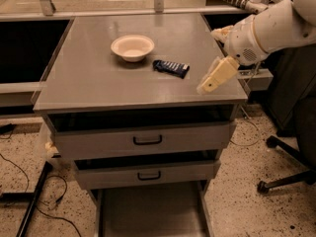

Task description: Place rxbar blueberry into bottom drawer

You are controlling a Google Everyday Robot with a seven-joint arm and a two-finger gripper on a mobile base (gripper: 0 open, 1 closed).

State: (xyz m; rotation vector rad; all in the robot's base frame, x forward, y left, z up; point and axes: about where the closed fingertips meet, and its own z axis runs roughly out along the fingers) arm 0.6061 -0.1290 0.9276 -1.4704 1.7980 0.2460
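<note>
A: Status?
B: Grey cabinet top [98,78] with two drawer fronts [143,139] below it, both with black handles. The bottom drawer [148,214] is at 6 o'clock, pulled out, bare grey floor showing. White arm [276,26] enters from 2 o'clock.
A: Bar?
B: The snack bar [171,67] lies flat on the top near centre, at 4 o'clock of the cream bowl [132,47]. Close to it, not touching. Not in the drawer.
A: Gripper?
B: The gripper [216,76] hangs over the top's right edge, at 3 o'clock of the snack bar, near but apart. Nothing in it. Fully open.
A: Step?
B: My read: reach phase, pick not yet done. Next: shift toward 9 o'clock, drop over the snack bar, low grasp across its narrow side, then carry to 6.
A: Labels?
B: White marks on the dark blue wrapper, unreadable. No other writing.
</note>
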